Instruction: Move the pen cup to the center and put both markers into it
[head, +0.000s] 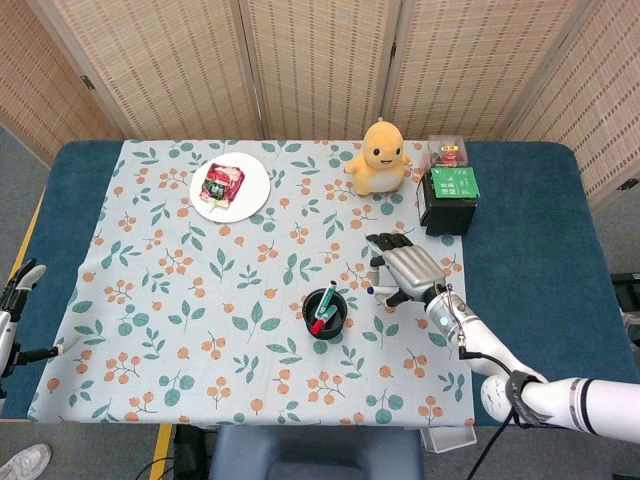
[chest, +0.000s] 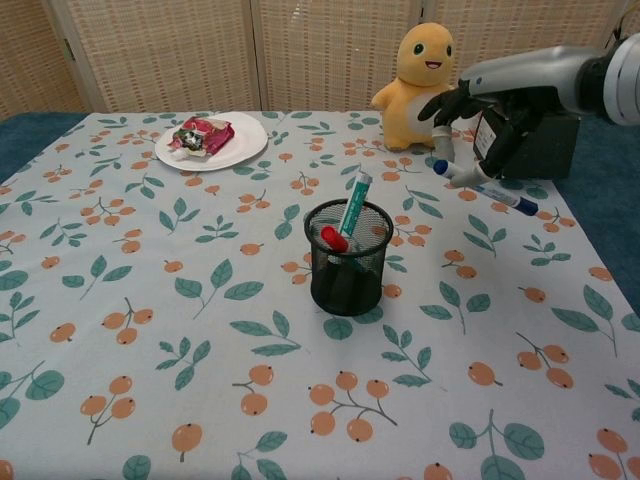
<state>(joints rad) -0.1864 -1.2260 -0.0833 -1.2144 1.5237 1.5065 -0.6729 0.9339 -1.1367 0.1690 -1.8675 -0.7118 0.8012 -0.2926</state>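
The right robot hand (chest: 487, 115) grips the blue marker (chest: 487, 189), lifted right of the pen cup (chest: 347, 257), which already holds two markers. Tip it upright directly over the rim before letting go.

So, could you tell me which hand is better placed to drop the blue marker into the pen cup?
The right hand. It holds the blue marker above the cloth, right of the pen cup. The left hand sits at the table's far left edge, holding nothing.
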